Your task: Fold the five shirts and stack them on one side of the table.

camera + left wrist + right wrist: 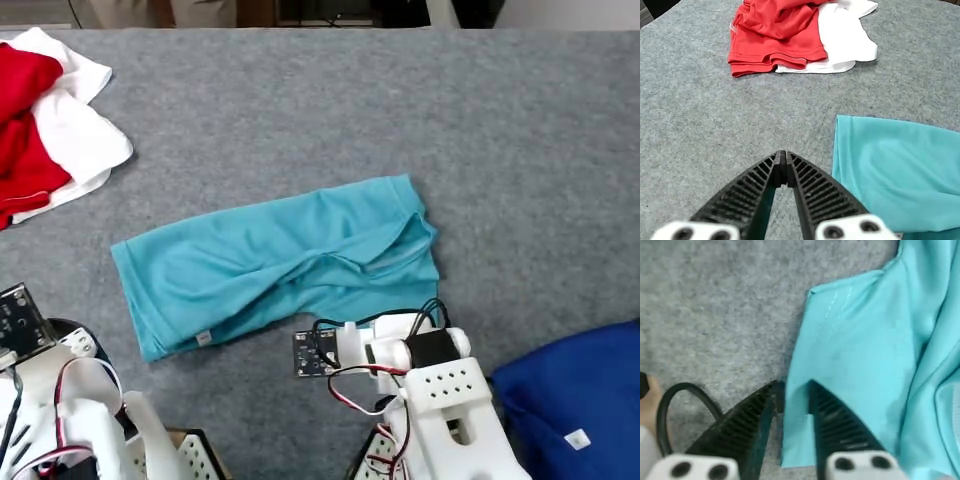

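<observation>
Roughly at the middle of the table (pixel 500 130) lies the teal shirt (pixel 270 265). It is doubled lengthwise into a long band but lies loose, with a slack ridge of cloth running along it and one end bunched.

The right claw (pixel 795 387) sits at the shirt's near long edge. Its jaws are a little apart with the cloth edge between them, not yet pinched. To do this step well, I judge the claw should close fully on every layer at that edge before lifting, since catching only the top layer would likely pull the fold open. Carrying the edge low across the shirt should keep the ridge from growing.

The left claw (pixel 782 155) is closed on nothing, above bare table just beside the shirt's left end. It could press that end down so the band does not slide.

Farther out from the teal shirt, a red shirt (pixel 25 130) and a white shirt (pixel 85 135) lie heaped beyond its left end. A blue shirt (pixel 580 400) lies past its right end, on the near side.
</observation>
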`<move>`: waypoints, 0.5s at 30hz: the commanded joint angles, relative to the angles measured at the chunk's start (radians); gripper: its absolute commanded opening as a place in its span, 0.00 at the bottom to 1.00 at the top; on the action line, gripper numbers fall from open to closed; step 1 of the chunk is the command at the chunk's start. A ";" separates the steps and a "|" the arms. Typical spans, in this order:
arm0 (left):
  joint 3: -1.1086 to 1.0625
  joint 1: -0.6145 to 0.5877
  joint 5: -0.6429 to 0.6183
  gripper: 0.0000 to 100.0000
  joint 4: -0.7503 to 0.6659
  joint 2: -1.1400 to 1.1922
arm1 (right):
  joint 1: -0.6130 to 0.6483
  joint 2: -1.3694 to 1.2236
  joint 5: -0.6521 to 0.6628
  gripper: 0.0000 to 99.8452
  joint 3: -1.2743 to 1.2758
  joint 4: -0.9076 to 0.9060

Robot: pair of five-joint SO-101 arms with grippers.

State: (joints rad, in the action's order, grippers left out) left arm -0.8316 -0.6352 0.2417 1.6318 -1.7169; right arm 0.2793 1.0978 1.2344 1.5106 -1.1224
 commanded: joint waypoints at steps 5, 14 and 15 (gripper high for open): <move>0.026 -0.006 0.003 0.02 -0.021 0.021 | 0.010 0.002 -0.011 0.07 0.035 -0.038; 0.055 -0.006 0.003 0.02 -0.020 0.021 | 0.004 0.007 -0.012 0.00 0.030 -0.034; 0.057 -0.006 0.003 0.02 -0.020 0.021 | 0.004 0.007 -0.012 0.00 0.022 -0.032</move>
State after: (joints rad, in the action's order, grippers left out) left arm -0.8193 -0.6352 0.2432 1.6318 -1.7169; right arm 0.2793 1.0994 1.2344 1.5106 -1.1224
